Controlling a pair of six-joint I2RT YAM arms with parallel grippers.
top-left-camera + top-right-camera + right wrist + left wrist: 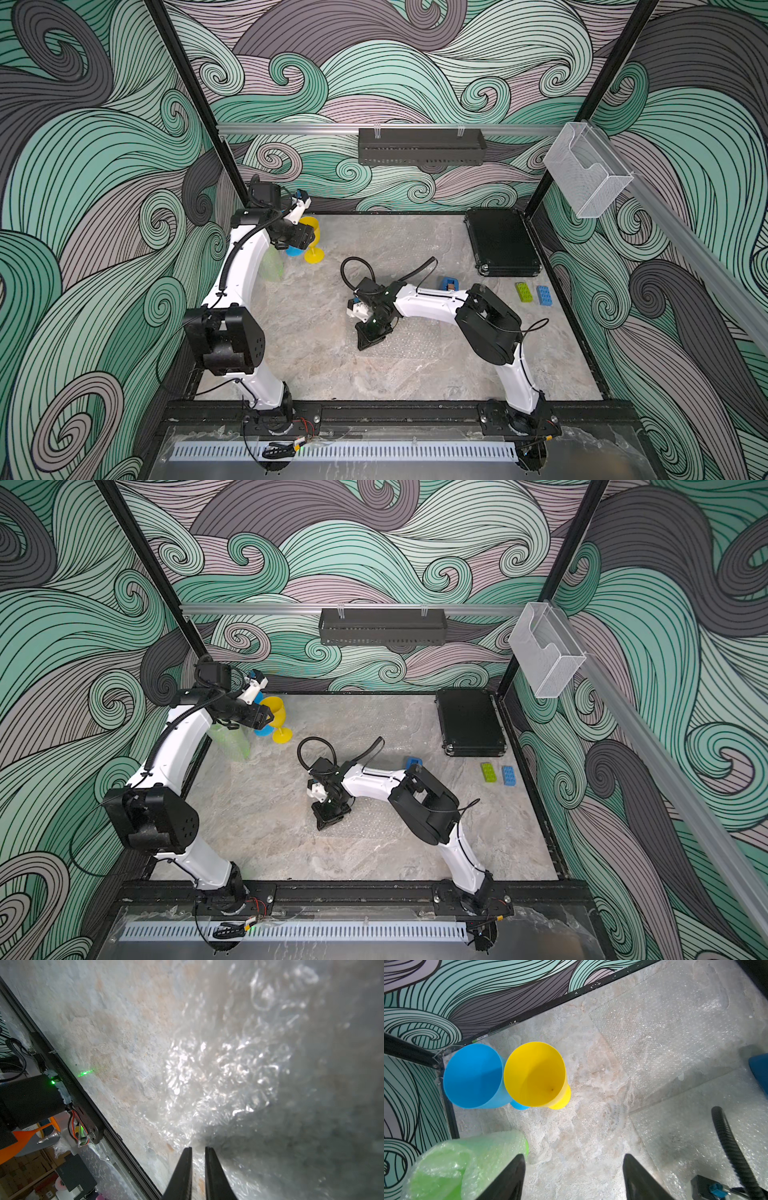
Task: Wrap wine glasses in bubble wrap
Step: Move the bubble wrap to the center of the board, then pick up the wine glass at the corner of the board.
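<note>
We see the left gripper (574,1156) gaping, empty, near the yellow goblet (535,1074). The blue goblet (473,1076) is just beside it and the green goblet (446,1167), already wrapped, is close by. Well apart from it, the right gripper (198,1148) has its jaws nearly together at a bubble wrap sheet (218,1068); we cannot tell if they pinch it.

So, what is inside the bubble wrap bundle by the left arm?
A green goblet shows through the bubble wrap; one bare green edge sticks out. Its stem is covered, so I cannot tell which end.

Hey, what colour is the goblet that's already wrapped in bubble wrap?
Green. The wrapped goblet shows best in the left wrist view.
</note>
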